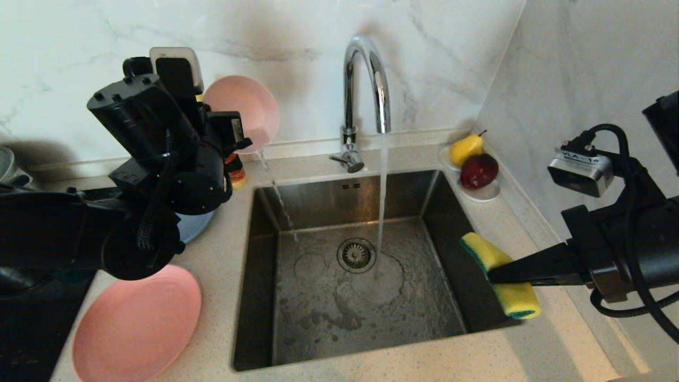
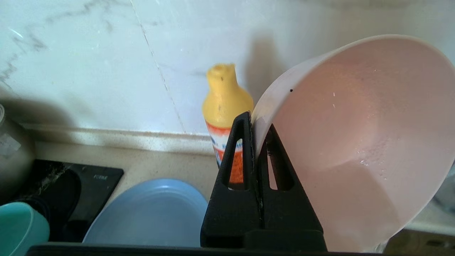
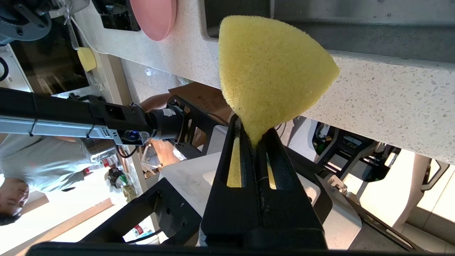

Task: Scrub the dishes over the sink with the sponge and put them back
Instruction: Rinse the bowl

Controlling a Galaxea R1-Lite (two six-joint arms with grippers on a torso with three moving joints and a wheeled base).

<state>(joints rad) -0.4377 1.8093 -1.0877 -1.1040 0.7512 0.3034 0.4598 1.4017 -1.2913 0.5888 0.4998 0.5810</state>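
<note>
My left gripper [image 2: 256, 122] is shut on the rim of the pale pink bowl [image 2: 355, 135], one finger inside and one outside. The bowl [image 1: 241, 109] hangs tilted above the back left corner of the sink [image 1: 424, 318], and a thin trickle runs from it into the basin. My right gripper [image 1: 490, 275] is shut on the middle of the yellow sponge [image 1: 517, 300] over the sink's right rim. The sponge [image 3: 270, 71] bulges above the fingers. A salmon-pink plate [image 1: 138, 323] and a grey-blue plate [image 2: 149, 213] lie on the counter to the left, near a teal bowl [image 2: 19, 224].
The chrome tap [image 1: 366, 79] runs a steady stream [image 1: 382, 196] onto the wet sink floor beside the drain [image 1: 356, 254]. A yellow detergent bottle [image 2: 225, 103] stands by the back wall. A white saucer with fruit [image 1: 477, 164] sits at the back right. A black cooktop [image 1: 32, 329] lies far left.
</note>
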